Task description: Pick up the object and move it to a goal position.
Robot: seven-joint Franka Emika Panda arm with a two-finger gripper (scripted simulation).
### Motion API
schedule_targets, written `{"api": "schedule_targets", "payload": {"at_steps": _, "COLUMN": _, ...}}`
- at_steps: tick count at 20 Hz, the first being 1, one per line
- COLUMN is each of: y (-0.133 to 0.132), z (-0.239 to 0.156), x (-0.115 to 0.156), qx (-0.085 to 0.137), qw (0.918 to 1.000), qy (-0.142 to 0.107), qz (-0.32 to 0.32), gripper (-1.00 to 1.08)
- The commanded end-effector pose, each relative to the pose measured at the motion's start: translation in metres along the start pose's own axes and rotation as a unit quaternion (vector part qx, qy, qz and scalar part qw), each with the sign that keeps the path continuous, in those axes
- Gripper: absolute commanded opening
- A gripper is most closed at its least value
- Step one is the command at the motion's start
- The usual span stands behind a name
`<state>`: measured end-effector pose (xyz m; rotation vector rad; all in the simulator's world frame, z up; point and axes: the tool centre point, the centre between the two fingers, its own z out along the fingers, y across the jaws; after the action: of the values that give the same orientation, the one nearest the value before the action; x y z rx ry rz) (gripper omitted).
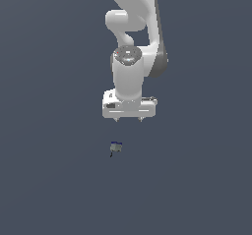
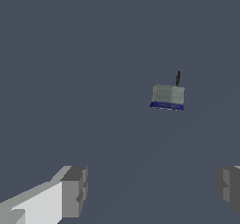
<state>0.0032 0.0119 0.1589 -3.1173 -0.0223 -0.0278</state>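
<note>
Dim flat simulator light, uniform slate-grey ground, no cast shadows or glare (slightly soft, low-resolution edges throughout)

Backdrop (image 1: 44, 106): one flat slate blue-grey field that fills the exterior view from edge to edge.
Walls and floor: no seam, corner or horizon line divides the field, so wall and floor cannot be told apart.
Surface: plain and untextured, with no pattern or marks.
Light: soft and even; the tone is almost uniform across the backdrop.
Wrist view: the same slate blue-grey backdrop, with a faint paler diagonal band running through it.
</note>
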Motion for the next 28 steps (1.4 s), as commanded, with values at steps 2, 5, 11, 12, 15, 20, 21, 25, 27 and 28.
{"api": "schedule_targets", "payload": {"at_steps": 2, "y": 0.000, "z": 0.000, "x": 0.000, "qx": 0.000, "qw": 1.0000, "qy": 0.000, "qz": 0.000, "gripper": 1.00}}
{"api": "schedule_targets", "payload": {"at_steps": 5, "y": -0.001, "z": -0.005, "x": 0.003, "qx": -0.003, "qw": 1.0000, "qy": 0.004, "qz": -0.002, "gripper": 1.00}}
{"api": "schedule_targets", "payload": {"at_steps": 11, "y": -0.005, "z": -0.018, "x": 0.008, "qx": -0.010, "qw": 0.9998, "qy": 0.013, "qz": -0.008, "gripper": 1.00}}
{"api": "schedule_targets", "payload": {"at_steps": 12, "y": -0.005, "z": -0.018, "x": 0.008, "qx": -0.010, "qw": 0.9998, "qy": 0.013, "qz": -0.008, "gripper": 1.00}}
{"api": "schedule_targets", "payload": {"at_steps": 15, "y": -0.005, "z": -0.016, "x": 0.008, "qx": -0.010, "qw": 0.9999, "qy": 0.012, "qz": -0.006, "gripper": 1.00}}
{"api": "schedule_targets", "payload": {"at_steps": 20, "y": 0.001, "z": -0.008, "x": 0.016, "qx": -0.010, "qw": 0.9999, "qy": 0.010, "qz": -0.001, "gripper": 1.00}}
{"api": "schedule_targets", "payload": {"at_steps": 21, "y": 0.003, "z": -0.005, "x": 0.018, "qx": -0.010, "qw": 0.9999, "qy": 0.010, "qz": 0.001, "gripper": 1.00}}
{"api": "schedule_targets", "payload": {"at_steps": 25, "y": 0.012, "z": 0.010, "x": 0.029, "qx": -0.010, "qw": 0.9999, "qy": 0.007, "qz": 0.011, "gripper": 1.00}}
{"api": "schedule_targets", "payload": {"at_steps": 27, "y": 0.018, "z": 0.019, "x": 0.036, "qx": -0.010, "qw": 0.9998, "qy": 0.005, "qz": 0.017, "gripper": 1.00}}
{"api": "schedule_targets", "payload": {"at_steps": 28, "y": 0.021, "z": 0.025, "x": 0.040, "qx": -0.010, "qw": 0.9997, "qy": 0.004, "qz": 0.020, "gripper": 1.00}}
